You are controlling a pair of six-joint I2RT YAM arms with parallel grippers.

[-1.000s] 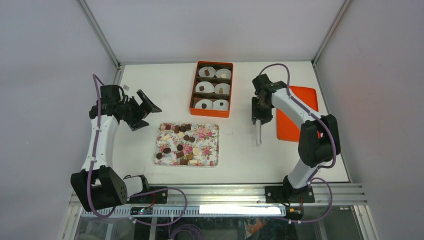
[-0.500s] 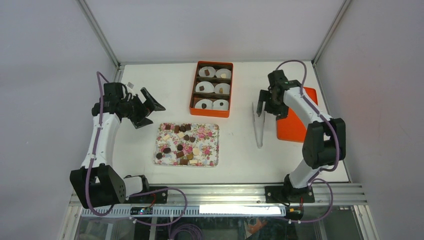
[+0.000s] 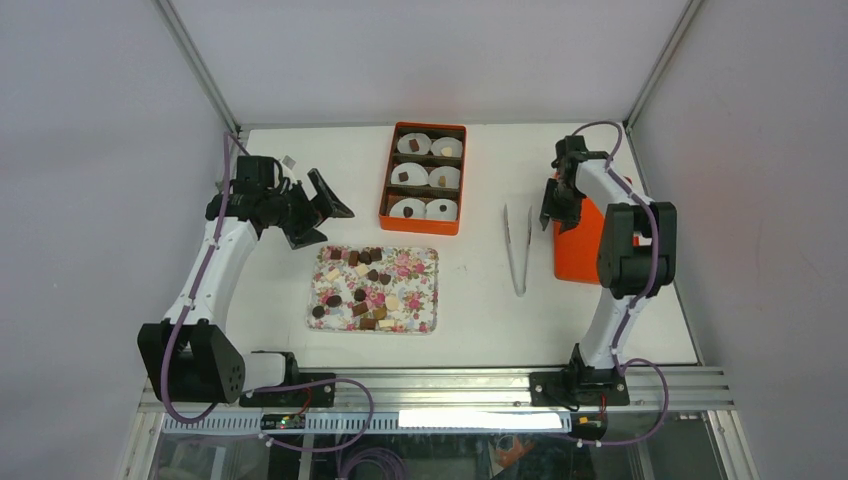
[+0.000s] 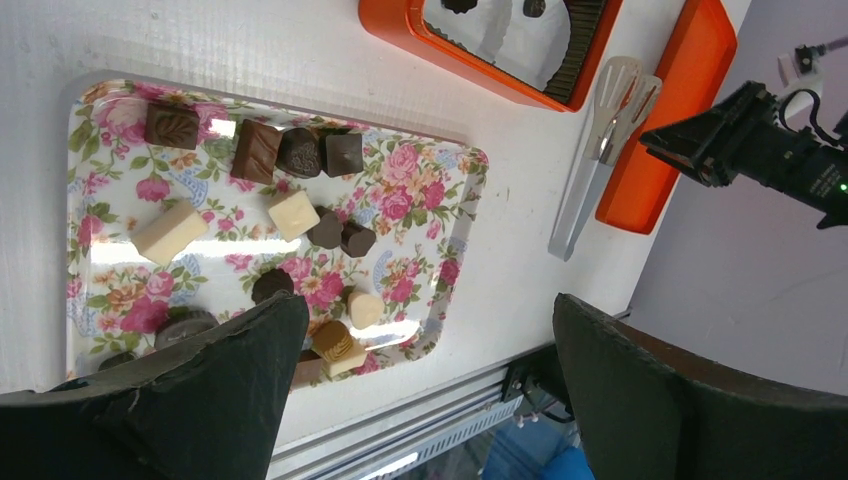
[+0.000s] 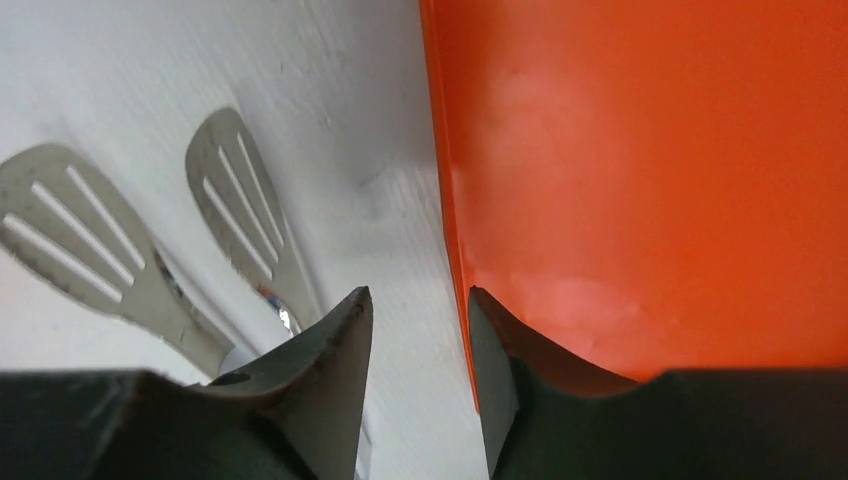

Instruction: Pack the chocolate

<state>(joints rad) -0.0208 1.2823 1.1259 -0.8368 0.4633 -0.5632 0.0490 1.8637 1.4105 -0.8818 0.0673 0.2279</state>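
Top external view had the chocolate (image 3: 372, 274) split between two spots: most of the pieces, dark, light brown and cream, sat scattered on the floral tray (image 3: 424, 291) in the middle of the table (image 3: 300, 330). Behind it stood the orange box (image 3: 383, 190), and each of its six white paper cups (image 3: 447, 147) held a single piece. And look at the left gripper (image 3: 322, 215): it hung in the air just beyond the tray's far left corner with its jaws spread as wide as they go and nothing between them. From the left wrist view those two dark fingers (image 4: 230, 380) framed the tray from above, the chocolates plain to see below. Over on the right, metal tongs (image 3: 517, 250) lay flat on the table between the box and the orange lid (image 3: 580, 255), touched by nobody. The right gripper (image 3: 552, 208) hovered at the lid's far left edge. Its wrist camera showed the jaws only a narrow gap apart, gripping nothing, with the lid's edge running under that gap and the tongs' slotted tips just beside it.
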